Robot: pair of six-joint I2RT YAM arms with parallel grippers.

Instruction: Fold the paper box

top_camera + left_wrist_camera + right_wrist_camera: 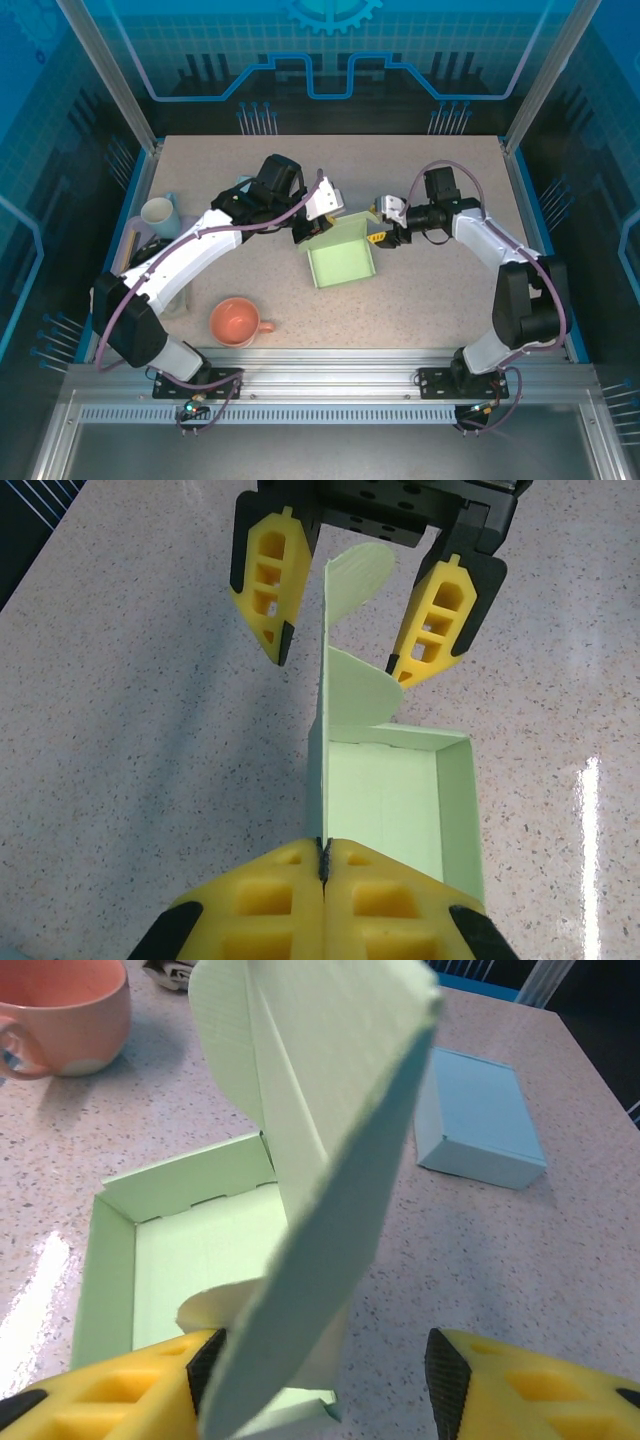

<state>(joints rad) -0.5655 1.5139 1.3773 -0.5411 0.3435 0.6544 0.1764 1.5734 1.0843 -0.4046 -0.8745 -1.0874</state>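
Observation:
The light green paper box [343,265] lies open-topped in the middle of the table, its lid panel standing upright along the back edge. My left gripper [312,230] is shut on the left end of that upright panel; in the left wrist view the yellow fingers [260,900] pinch the thin edge of the box [390,800]. My right gripper [378,222] stands open at the panel's right end. Its fingertips [283,650] straddle the rounded side flap [355,570]. In the right wrist view the tilted lid panel [330,1160] rises between the open right gripper [315,1370], close to the left finger.
A pink mug [236,322] sits near the front left, and a white cup [158,212] stands at the left edge. A closed pale blue box [480,1120] lies beyond the green one. Metal frame posts border the table.

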